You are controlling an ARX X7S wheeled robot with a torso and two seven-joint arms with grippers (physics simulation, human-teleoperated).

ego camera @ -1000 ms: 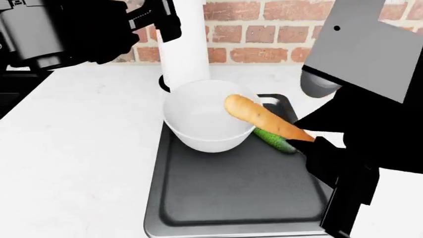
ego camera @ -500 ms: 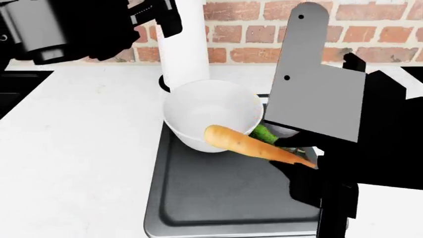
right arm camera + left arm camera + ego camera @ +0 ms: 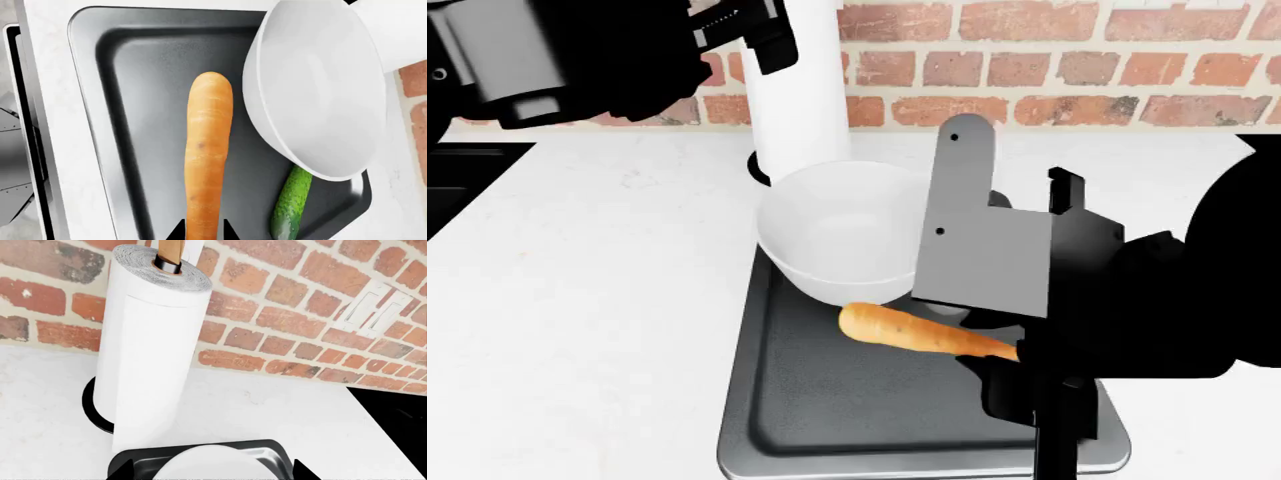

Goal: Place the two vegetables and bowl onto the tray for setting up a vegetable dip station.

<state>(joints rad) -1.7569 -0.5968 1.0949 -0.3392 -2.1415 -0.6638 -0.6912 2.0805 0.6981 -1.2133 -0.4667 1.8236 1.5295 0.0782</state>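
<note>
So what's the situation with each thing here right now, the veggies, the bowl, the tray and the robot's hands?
Carrot: gripped at its thin end, held over the tray.
Right gripper: shut on the carrot.
Cucumber: lying on the tray, partly under the bowl's edge.
Bowl: upright, empty, at the tray's far end.
Tray: flat on the counter.
Paper towel roll: standing upright on its holder.
Left gripper: fingers wide apart, open.

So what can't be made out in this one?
- Cucumber: hidden in the head view behind the right arm; in the right wrist view its far end sits under the bowl.
- Carrot: whether it touches the tray or hangs above it is unclear.
- Right hand: only its fingertips show in its wrist view.
- Left hand: only its open fingertips show in its own wrist view.
</note>
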